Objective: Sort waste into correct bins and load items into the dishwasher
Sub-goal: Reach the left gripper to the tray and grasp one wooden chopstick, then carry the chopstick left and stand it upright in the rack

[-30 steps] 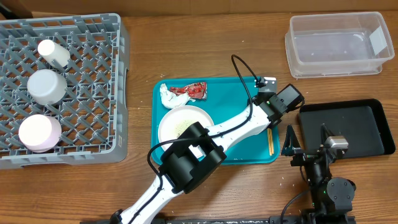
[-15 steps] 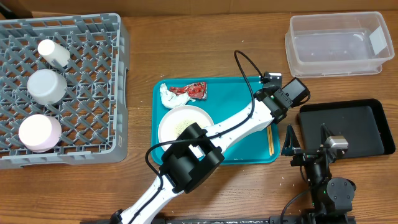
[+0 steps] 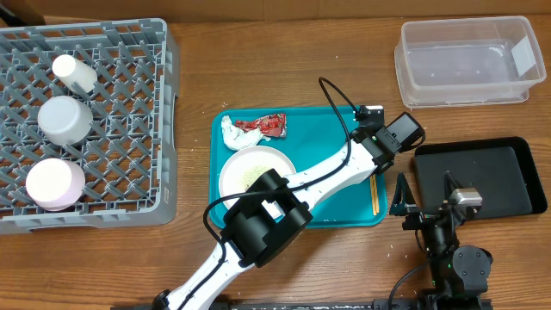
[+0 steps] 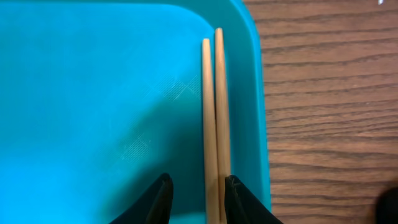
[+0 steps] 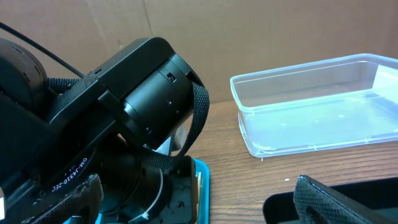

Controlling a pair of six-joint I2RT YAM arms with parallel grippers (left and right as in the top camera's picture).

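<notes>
Chopsticks (image 4: pixel 216 112) lie side by side, touching, along the right edge of the teal serving tray (image 3: pixel 318 138), near its front right corner. The left gripper (image 4: pixel 200 202) sits low over them with its jaws narrowly parted. One finger (image 4: pixel 239 199) touches the outer stick while the other stands a little clear, so nothing is clamped. The right gripper (image 5: pixel 205 196) hangs just beside the tray's right edge with its jaws spread wide and holding nothing (its wrist view is mostly filled by the left arm's dark housing).

Farther in, the white plate (image 3: pixel 245 172) rests by the teal tray's left edge with pale rice grains (image 3: pixel 256 176) on it. Beyond it, at the far left corner, the crumpled tissue (image 3: pixel 231 133) touches the red wrapper (image 3: pixel 265 126).

The black tray (image 3: pixel 478 176) sits at the table's right edge. The grey dish rack (image 3: pixel 168 112) fills the far left corner and holds a small cup (image 3: pixel 73 72) and two bowls (image 3: pixel 65 119). The clear tub (image 3: pixel 465 99) stands at the far right corner.
</notes>
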